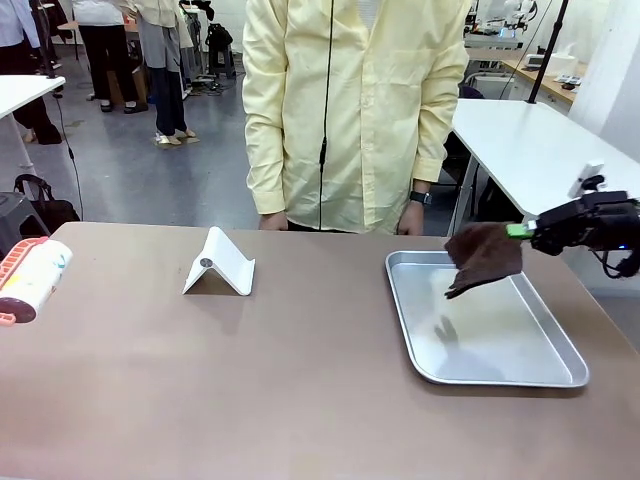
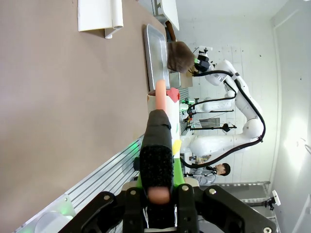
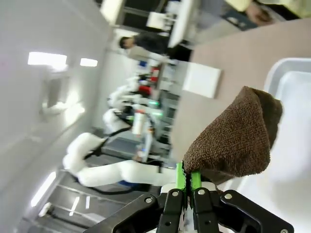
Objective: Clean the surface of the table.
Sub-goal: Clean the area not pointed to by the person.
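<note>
The brown table (image 1: 250, 380) holds a silver tray (image 1: 520, 370) at its right. My right gripper (image 1: 520, 232) is shut on a corner of a dark brown cloth (image 1: 485, 258), which hangs just above the tray's far end. In the right wrist view the green pads of the right gripper (image 3: 187, 177) pinch the cloth (image 3: 233, 141) over the tray (image 3: 291, 82). My left gripper (image 2: 158, 184) is shut on the black-sleeved orange handle of a lint roller (image 2: 160, 99), held level above the table (image 2: 58, 97). The roller's white head (image 1: 30, 280) shows at the table's left edge.
A white folded stand (image 1: 218, 265) sits on the table left of centre. A person in a yellow shirt stands at the far edge, one hand (image 1: 410, 215) hanging near the tray's far corner. White tables stand behind on the right.
</note>
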Action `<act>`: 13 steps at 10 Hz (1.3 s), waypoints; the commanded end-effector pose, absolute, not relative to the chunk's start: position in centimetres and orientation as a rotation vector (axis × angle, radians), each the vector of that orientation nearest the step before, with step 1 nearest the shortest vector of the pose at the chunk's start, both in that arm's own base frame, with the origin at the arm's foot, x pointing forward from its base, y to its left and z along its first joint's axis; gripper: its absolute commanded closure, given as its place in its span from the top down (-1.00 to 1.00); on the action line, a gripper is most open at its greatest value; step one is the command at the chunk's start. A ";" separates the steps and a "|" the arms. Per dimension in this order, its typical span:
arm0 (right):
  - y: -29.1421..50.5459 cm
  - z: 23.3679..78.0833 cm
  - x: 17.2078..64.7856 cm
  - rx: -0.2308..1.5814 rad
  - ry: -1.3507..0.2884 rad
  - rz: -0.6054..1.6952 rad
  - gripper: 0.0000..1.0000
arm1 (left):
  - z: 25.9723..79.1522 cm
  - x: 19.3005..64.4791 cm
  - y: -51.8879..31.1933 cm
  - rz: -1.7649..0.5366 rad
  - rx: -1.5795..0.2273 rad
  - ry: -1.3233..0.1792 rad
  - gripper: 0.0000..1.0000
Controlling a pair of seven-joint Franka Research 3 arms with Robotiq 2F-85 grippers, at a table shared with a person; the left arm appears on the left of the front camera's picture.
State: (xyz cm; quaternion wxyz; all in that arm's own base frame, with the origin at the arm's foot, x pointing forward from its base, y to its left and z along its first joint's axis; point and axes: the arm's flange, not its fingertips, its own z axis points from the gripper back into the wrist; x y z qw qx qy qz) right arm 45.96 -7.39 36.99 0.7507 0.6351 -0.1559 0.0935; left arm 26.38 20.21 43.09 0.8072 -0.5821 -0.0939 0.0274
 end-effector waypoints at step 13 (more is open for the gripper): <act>-8.9 41.9 36.3 1.523 -0.327 0.048 -0.92 | 43.4 26.3 20.1 0.071 -1.251 -0.202 -0.56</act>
